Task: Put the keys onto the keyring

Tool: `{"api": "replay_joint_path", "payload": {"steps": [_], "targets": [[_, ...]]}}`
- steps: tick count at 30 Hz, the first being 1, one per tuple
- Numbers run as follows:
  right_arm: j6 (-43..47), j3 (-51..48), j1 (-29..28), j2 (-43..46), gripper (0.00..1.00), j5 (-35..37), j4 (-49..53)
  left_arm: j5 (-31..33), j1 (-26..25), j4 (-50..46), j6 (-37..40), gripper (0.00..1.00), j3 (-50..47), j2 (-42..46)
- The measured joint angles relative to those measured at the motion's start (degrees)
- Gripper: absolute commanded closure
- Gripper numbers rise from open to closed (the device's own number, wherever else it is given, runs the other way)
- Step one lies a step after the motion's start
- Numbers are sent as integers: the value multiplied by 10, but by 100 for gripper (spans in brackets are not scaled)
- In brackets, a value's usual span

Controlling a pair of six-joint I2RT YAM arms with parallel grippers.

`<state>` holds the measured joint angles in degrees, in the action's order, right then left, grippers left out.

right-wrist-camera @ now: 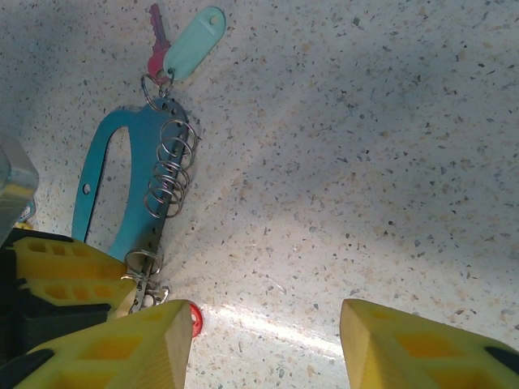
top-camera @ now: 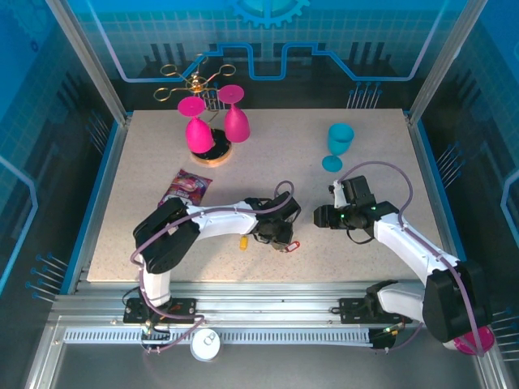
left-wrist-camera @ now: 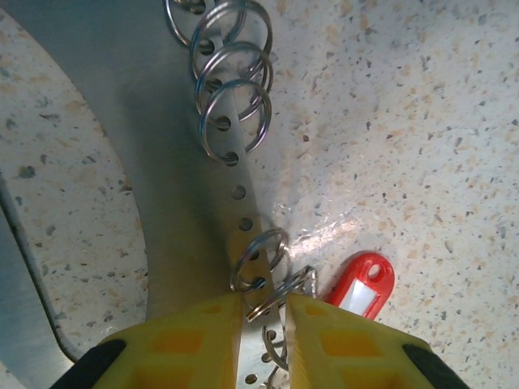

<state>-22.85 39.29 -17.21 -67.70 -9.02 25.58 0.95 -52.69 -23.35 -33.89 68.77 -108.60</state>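
L pincer (left-wrist-camera: 265,312) is closing on the flat grey oval metal keyring (left-wrist-camera: 178,203) at its holed strip on the speckled desk (left-wrist-camera: 405,162); R pincer (right-wrist-camera: 268,324) is hovering spread, empty. Tip: be gripping firm, keeping strip level while R goes for the small orange-headed key (top-camera: 241,242)

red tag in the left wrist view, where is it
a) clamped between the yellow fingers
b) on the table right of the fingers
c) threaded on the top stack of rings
b: the red tag lies on the table just right of the left gripper's fingers, outside the gap, where a strip of the keyring sits.
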Motion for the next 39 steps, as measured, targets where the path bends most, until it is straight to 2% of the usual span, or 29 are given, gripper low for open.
{"api": "replay_joint_path", "payload": {"steps": [6, 18, 22, 30, 35, 39], "targets": [[0, 0, 0, 3, 48, 0, 2, -4, -1, 0, 0, 80, 0, -2], [0, -1, 0, 17, 48, 0, 10, -8, -4, 1, 8, 100, 0, -3], [0, -1, 8, 37, 48, -4, 12, -6, -4, 30, 26, 100, -17, 12], [7, -12, 27, 94, 51, -6, -5, 1, -4, 122, 137, 100, -74, 98], [11, -24, 28, 103, 51, -18, -28, 1, -4, 193, 226, 100, -110, 109], [11, -26, 28, 103, 52, -23, -38, 0, -4, 204, 281, 100, -128, 105]]}}
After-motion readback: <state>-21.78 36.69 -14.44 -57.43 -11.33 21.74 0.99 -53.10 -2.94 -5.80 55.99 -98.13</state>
